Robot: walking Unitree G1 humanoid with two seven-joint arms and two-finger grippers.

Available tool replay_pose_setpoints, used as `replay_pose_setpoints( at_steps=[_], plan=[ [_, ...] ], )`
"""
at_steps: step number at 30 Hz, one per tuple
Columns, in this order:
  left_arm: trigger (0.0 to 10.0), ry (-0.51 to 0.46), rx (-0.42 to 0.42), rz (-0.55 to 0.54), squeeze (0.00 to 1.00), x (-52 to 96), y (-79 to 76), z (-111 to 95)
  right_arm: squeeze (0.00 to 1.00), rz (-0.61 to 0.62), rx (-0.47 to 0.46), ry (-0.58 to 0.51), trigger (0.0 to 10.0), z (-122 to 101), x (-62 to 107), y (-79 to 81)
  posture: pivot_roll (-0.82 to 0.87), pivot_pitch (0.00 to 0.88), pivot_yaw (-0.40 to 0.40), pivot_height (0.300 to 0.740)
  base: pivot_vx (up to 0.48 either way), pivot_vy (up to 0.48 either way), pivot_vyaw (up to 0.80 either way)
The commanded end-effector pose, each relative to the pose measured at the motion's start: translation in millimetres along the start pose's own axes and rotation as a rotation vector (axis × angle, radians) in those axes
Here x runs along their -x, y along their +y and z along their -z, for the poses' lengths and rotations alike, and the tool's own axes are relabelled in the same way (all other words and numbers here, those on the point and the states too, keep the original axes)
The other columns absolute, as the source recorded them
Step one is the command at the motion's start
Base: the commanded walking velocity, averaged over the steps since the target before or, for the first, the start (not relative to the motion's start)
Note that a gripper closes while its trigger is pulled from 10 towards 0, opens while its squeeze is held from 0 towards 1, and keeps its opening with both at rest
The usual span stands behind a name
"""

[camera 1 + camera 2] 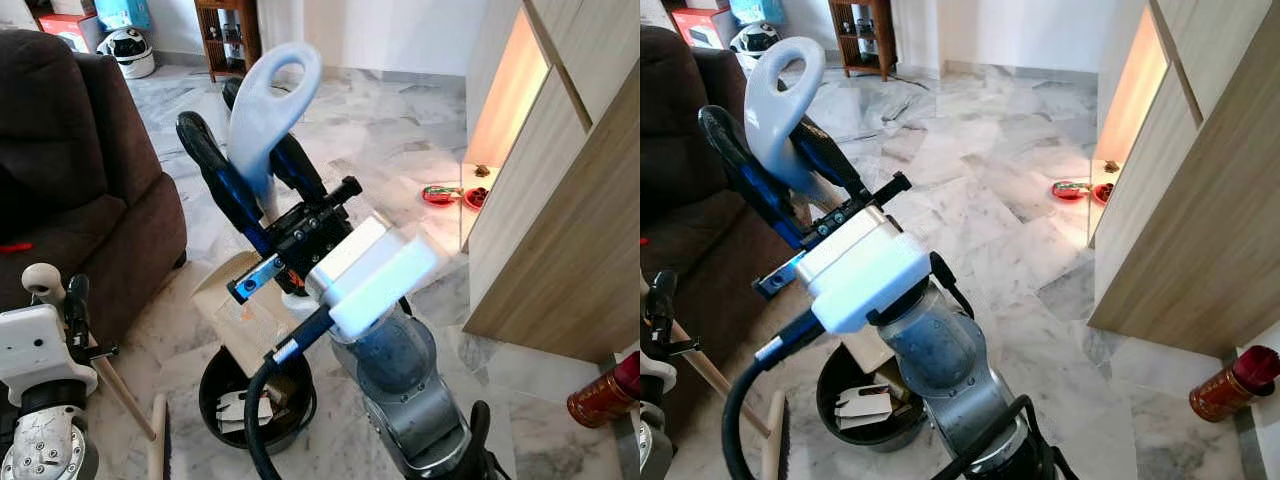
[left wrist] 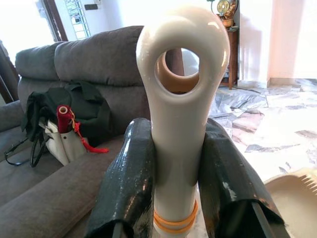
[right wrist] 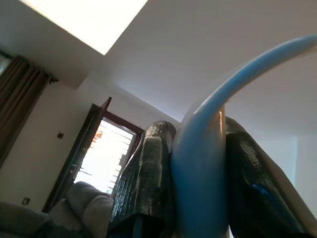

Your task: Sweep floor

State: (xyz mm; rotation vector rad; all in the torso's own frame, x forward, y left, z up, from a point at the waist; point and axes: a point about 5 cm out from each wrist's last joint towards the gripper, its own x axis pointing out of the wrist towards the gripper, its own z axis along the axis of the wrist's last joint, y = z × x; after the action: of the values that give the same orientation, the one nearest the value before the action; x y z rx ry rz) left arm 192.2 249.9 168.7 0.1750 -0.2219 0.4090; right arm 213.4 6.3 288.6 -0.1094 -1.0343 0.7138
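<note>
My right gripper is raised in the middle and shut on the pale blue looped handle of a dustpan. The dustpan's beige pan hangs tilted above a black bin that holds paper scraps. The right wrist view has the blue handle squeezed between both black fingers. At lower left my left gripper is shut on a broom's white looped handle. Its wooden stick slants down to the broom head on the floor.
A brown sofa stands close on the left, with a dark bag on it. A wooden cabinet lines the right side, a red tin at its foot. Red items lie on the marble floor ahead.
</note>
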Motion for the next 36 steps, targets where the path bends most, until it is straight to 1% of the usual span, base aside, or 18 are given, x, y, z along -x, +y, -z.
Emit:
replay_pose_setpoints(
  at_steps=[1,4,16,27,31,32,33,36],
  plan=[
    [10.0,-0.051,-0.018,0.0,0.0,-3.0,4.3,-9,0.0,-0.021,0.077,-0.102,10.0,-15,-6.8,-2.8,0.09,0.079,0.053,0.74,0.0,0.0,0.0],
    [10.0,-0.051,-0.016,0.003,0.0,-3.4,3.9,-9,0.0,-0.017,0.086,-0.097,10.0,-14,-7.1,-5.4,0.09,0.083,0.052,0.74,0.0,0.0,0.0],
    [10.0,-0.041,-0.009,0.006,0.0,-2.3,1.7,-7,0.0,-0.021,0.091,-0.093,10.0,-13,-7.2,-7.4,0.09,0.098,0.048,0.74,0.0,0.0,0.0],
    [10.0,-0.038,-0.009,0.006,0.0,-2.9,2.0,-7,0.0,-0.061,0.114,-0.077,10.0,-8,-4.9,-7.1,0.09,0.098,0.051,0.74,0.0,0.0,0.0],
    [10.0,-0.037,-0.009,0.009,0.0,-2.5,1.6,-7,0.0,-0.061,0.151,-0.06,10.0,-4,-2.7,-10.0,0.09,0.09,0.052,0.74,0.0,0.0,0.0],
    [10.0,-0.037,-0.009,0.01,0.0,-2.4,1.5,-7,0.0,-0.056,0.171,-0.051,10.0,-2,-1.9,-12.0,0.09,0.09,0.052,0.74,0.0,0.0,0.0],
    [10.0,-0.037,-0.009,0.01,0.0,-2.2,1.7,-6,0.0,-0.052,0.218,-0.035,10.0,0,-0.4,-15.5,0.09,0.081,0.051,0.74,0.0,0.0,0.0],
    [10.0,-0.037,-0.008,0.01,0.0,-1.8,1.8,-6,0.0,-0.023,0.277,0.008,10.0,7,3.4,-25.2,0.09,0.076,0.05,0.74,0.0,0.0,0.0]
  ],
)
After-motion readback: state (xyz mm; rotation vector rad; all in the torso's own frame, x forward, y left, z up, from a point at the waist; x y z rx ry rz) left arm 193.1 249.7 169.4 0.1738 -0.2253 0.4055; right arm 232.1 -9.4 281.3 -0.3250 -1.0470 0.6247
